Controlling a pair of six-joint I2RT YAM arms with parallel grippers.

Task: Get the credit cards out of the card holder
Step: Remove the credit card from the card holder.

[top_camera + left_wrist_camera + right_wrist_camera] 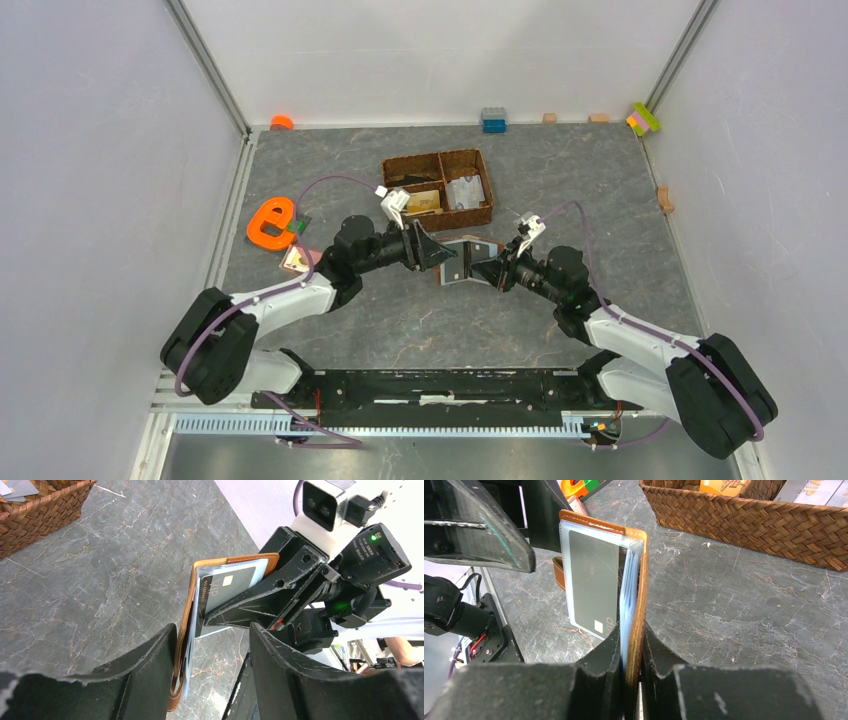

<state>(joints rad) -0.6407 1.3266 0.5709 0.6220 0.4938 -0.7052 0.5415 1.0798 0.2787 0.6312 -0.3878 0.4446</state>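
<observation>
The brown card holder (640, 580) is held open in the air between my two grippers over the table's middle (453, 272). My right gripper (630, 637) is shut on its brown cover and pale inner pockets. A dark grey card (594, 577) with a gold chip sits in the clear front pocket and also shows in the left wrist view (231, 586). My left gripper (212, 632) is open. The card holder's lower edge (186, 630) lies against its left finger (150, 670). A gold-tan card (424, 201) and a pale grey card (463, 190) lie in the basket.
The brown woven compartment basket (480, 170) stands just behind the grippers, close in the right wrist view (744, 515). An orange e-shaped piece (270, 222) and a small tan object (295, 260) lie at the left. Small blocks (493, 120) line the back wall.
</observation>
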